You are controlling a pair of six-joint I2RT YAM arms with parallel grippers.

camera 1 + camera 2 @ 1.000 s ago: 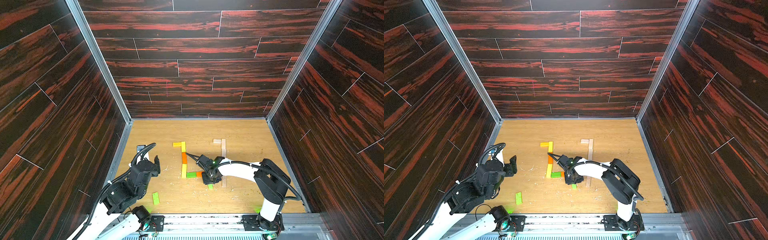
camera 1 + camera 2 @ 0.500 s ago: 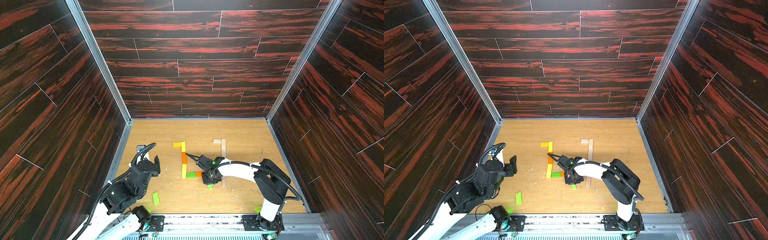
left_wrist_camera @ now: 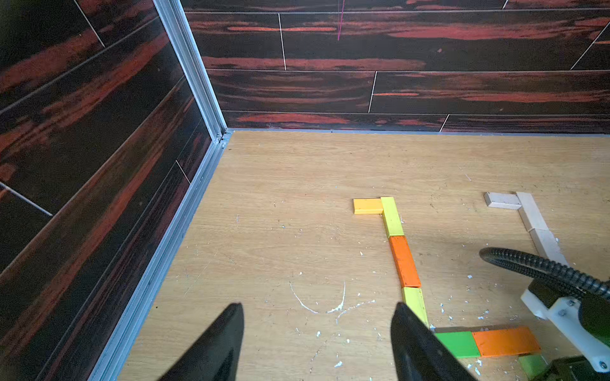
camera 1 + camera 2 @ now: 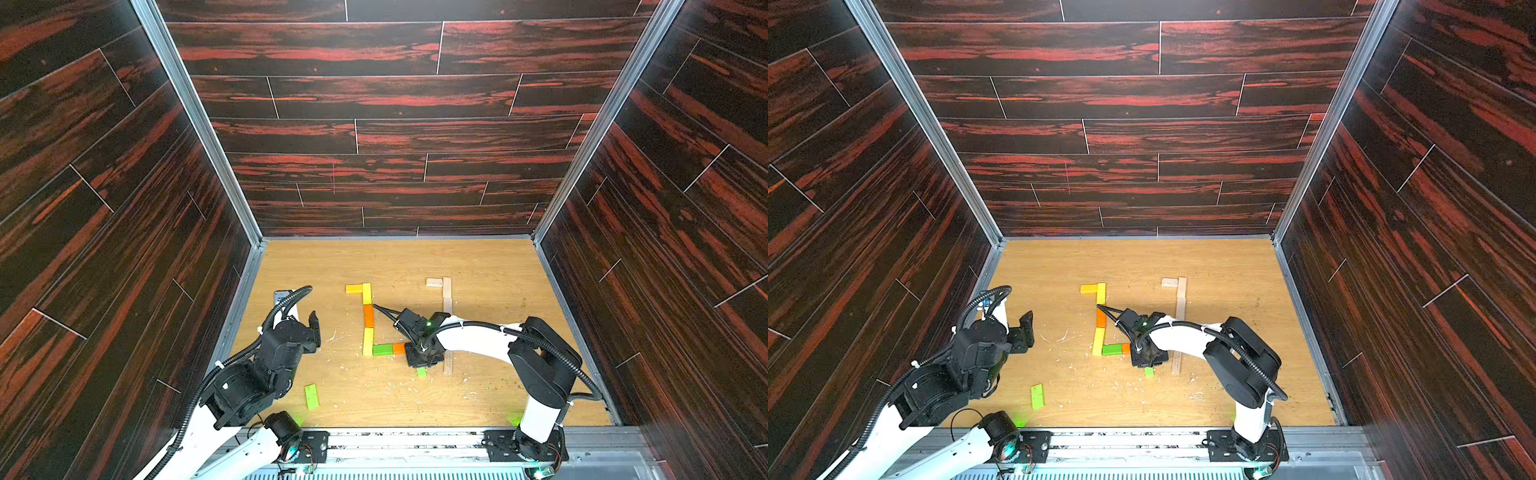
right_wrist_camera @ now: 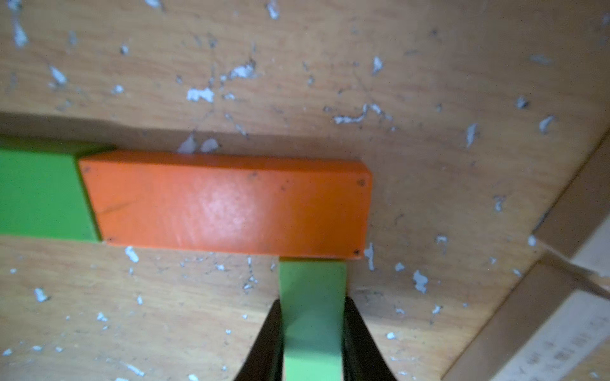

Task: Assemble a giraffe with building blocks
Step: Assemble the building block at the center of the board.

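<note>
**Dark-panelled box: right hand grips a green block**

Dark wooden walls [image 4: 374, 124] stand around the pale desk [image 4: 478, 266]. The right hand [image 5: 312, 306] is closed tight on a green block [image 5: 312, 283], whose end touches the long side of an orange block [image 5: 231, 204]. That orange block ends an L-shaped line of coloured blocks [image 4: 368, 316]. The left hand [image 3: 318, 306] hangs open and empty, apart from them. A loose green block [image 4: 311, 396] lies near the front edge.
</note>
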